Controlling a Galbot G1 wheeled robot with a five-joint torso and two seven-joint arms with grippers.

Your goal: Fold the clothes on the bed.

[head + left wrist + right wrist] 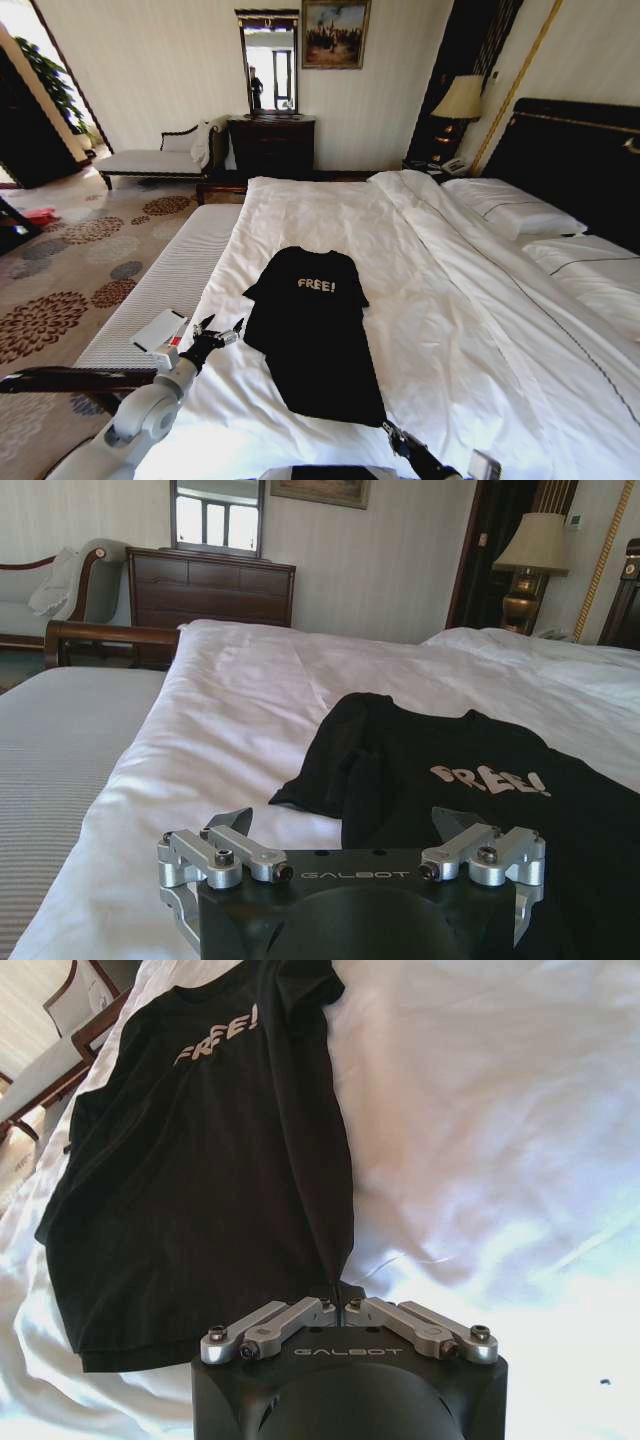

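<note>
The clothes are one black T-shirt (312, 335) with white "FREE!" lettering, lying flat, chest up, on the white bed (480, 330), collar toward the far end. My left gripper (222, 330) is open just beside the shirt's left sleeve (335, 775). In the left wrist view the left gripper (345, 828) has its fingers spread wide low over the sheet, right in front of the sleeve. My right gripper (392, 432) is at the shirt's near right hem corner. In the right wrist view the right gripper (340, 1305) is shut on that corner of the T-shirt (200, 1180).
A grey ribbed bench (170, 270) runs along the bed's left side with a white device (160, 328) on it. Pillows (510, 212) and a dark headboard (570, 150) are on the right. A chaise (160, 160), dresser (272, 145) and lamp (460, 100) stand by the far wall.
</note>
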